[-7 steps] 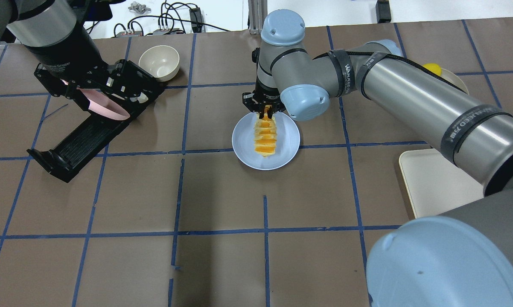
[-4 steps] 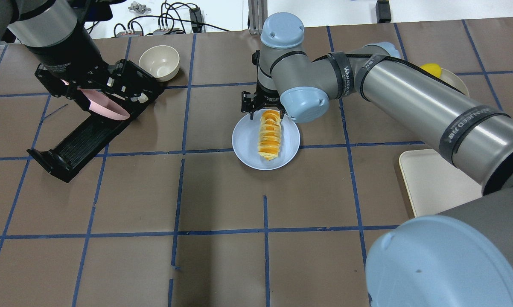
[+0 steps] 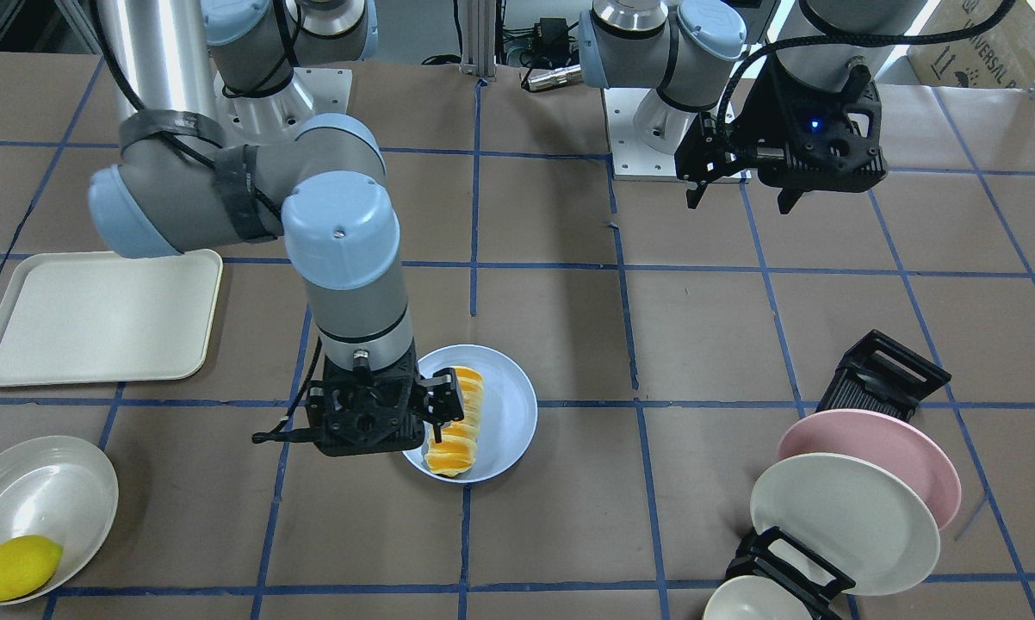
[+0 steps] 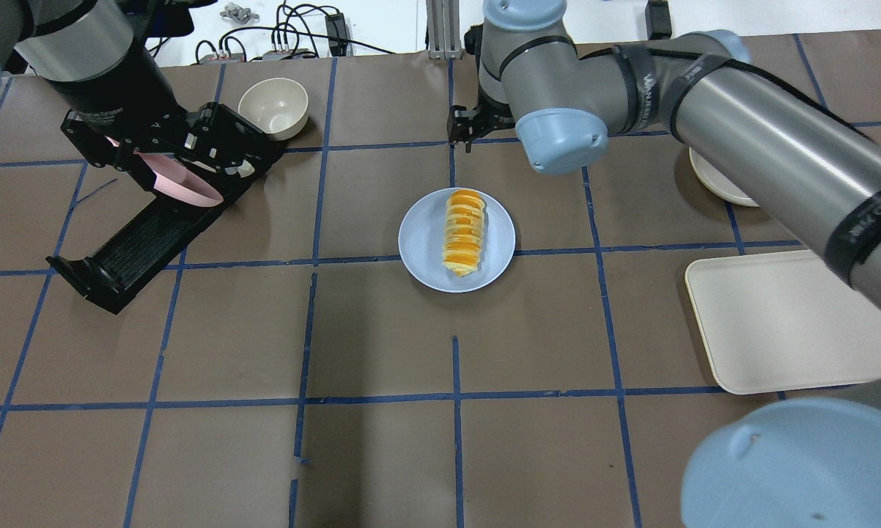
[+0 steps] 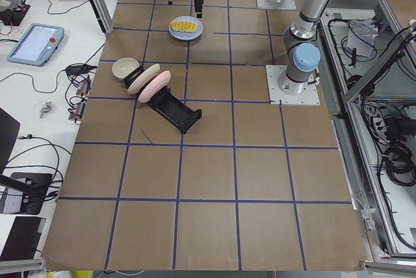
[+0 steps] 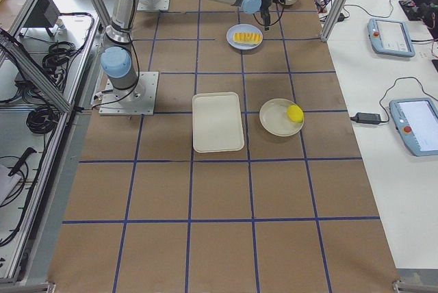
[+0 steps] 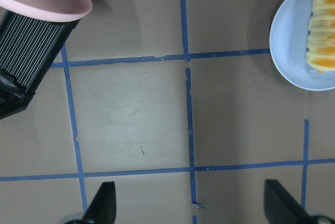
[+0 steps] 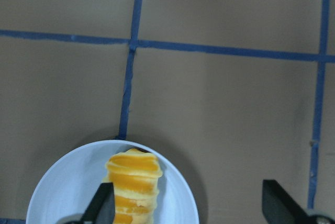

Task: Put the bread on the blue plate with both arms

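Observation:
The bread lies lengthwise on the blue plate in the middle of the table, with nothing holding it. My right gripper hangs open and empty above the table just beyond the plate's far rim. In the right wrist view its fingertips stand wide apart, the left one over the bread and plate, the right one over bare table. My left gripper is open and empty, high above the table near the dish rack. The left wrist view shows the plate at the right edge.
A black dish rack holds a pink plate and a cream-white plate. A cream bowl stands beside it. A cream tray lies at the right. A lemon sits in a white dish.
My right gripper opened, let go of the bread's far end, then rose and drew back past the plate. The bread stays on the plate. The left arm has not moved.

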Available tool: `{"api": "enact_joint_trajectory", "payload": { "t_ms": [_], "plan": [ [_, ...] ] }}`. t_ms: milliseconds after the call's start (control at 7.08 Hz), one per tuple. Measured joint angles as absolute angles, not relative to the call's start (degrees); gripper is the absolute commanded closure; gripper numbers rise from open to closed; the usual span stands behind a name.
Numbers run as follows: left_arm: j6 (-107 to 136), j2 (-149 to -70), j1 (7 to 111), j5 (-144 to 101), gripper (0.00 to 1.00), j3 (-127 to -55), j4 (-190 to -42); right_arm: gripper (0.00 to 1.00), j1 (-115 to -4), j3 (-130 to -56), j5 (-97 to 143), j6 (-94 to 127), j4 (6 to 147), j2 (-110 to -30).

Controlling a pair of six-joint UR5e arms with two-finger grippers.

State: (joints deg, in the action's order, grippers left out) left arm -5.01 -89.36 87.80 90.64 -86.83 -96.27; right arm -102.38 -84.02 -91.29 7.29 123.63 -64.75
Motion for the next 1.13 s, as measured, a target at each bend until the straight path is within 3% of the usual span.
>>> {"api": "enact_joint_trajectory", "payload": {
  "t_ms": [707, 1130],
  "plan": [
    [-5.01, -89.29, 87.81, 90.70, 0.00, -86.83, -96.31, 0.00, -93.27, -83.96, -92.10, -6.54, 107.47, -80.72],
    [-5.01, -89.29, 87.80, 90.66, 0.00, -86.78, -96.26, 0.00, -91.25, -83.65, -92.47, -8.57, 95.80, -85.31]
  ]
}}
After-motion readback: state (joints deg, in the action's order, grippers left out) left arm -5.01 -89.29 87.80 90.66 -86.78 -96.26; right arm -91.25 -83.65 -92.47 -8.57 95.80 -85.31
